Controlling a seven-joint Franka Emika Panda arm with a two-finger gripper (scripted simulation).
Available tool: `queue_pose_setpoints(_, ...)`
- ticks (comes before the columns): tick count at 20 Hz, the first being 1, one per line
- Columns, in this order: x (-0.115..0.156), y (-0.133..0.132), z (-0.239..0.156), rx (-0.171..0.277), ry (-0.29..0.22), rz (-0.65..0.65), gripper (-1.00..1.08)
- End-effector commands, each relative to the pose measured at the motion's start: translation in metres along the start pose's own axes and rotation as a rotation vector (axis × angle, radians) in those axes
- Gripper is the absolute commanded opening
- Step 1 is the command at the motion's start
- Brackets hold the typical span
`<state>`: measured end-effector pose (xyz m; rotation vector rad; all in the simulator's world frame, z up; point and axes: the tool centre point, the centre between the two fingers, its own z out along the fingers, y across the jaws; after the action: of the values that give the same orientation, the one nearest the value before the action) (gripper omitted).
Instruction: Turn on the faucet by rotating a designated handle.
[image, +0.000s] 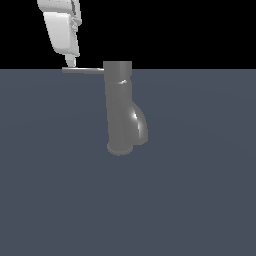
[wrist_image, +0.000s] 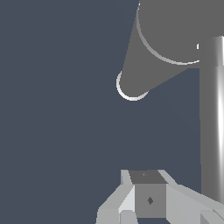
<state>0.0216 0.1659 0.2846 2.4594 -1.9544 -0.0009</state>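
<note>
The faucet (image: 120, 110) is a dark grey glossy upright cylinder with a short curved spout low on the exterior view's right side. Its handle (image: 82, 70), a thin grey rod, sticks out from the top toward the exterior view's left. My white gripper (image: 70, 62) hangs from above, with its tip just over the handle's outer end. The fingers look pressed together and hold nothing. In the wrist view the faucet (wrist_image: 175, 30) is seen from above. There the handle (wrist_image: 212, 118) runs close beside my gripper (wrist_image: 148, 201). I cannot tell whether they touch.
The faucet stands on a flat dark blue-grey floor (image: 200, 200) that fills the lower part of the exterior view. The background above it is black. Nothing else is in view.
</note>
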Motion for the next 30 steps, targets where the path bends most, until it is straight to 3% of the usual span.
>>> queue_pose_setpoints(1, 0.000, 0.003, 0.000, 0.000, 0.000, 0.000, -1.00)
queue_pose_setpoints(30, 0.006, 0.083, 0.000, 0.000, 0.000, 0.000, -1.00)
